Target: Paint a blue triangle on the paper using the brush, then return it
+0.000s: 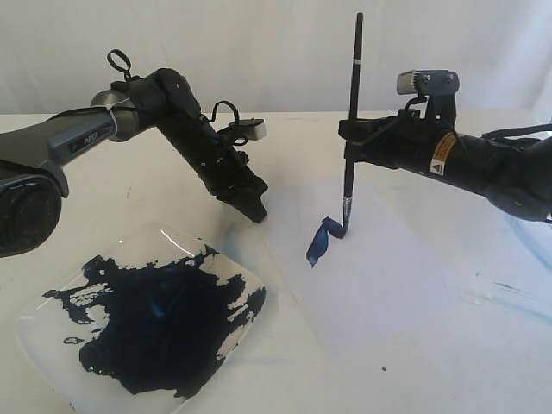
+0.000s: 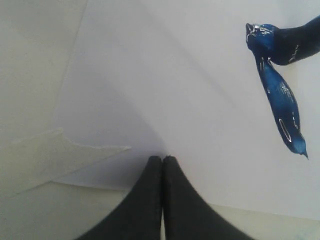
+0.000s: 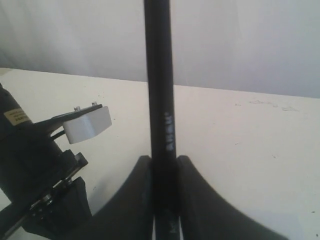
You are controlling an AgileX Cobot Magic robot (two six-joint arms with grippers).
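The brush (image 1: 352, 103) stands almost upright, its black handle (image 3: 159, 75) clamped in my right gripper (image 1: 348, 148) (image 3: 164, 161). Its blue-stained tip (image 1: 341, 231) (image 2: 295, 45) presses on the pale paper (image 1: 388, 267) (image 2: 175, 75). From the tip runs one thick mid-blue stroke (image 1: 319, 243) (image 2: 282, 107); no closed blue triangle shows. My left gripper (image 1: 257, 210) (image 2: 162, 159) is shut with nothing in it, fingertips hovering above the paper's left edge.
A clear square plate (image 1: 39, 310) with a big dark navy paint puddle (image 1: 155, 319) lies at the front left, beside the paper. Faint blue smears (image 1: 517, 289) mark the table at the right. A white backdrop closes the rear.
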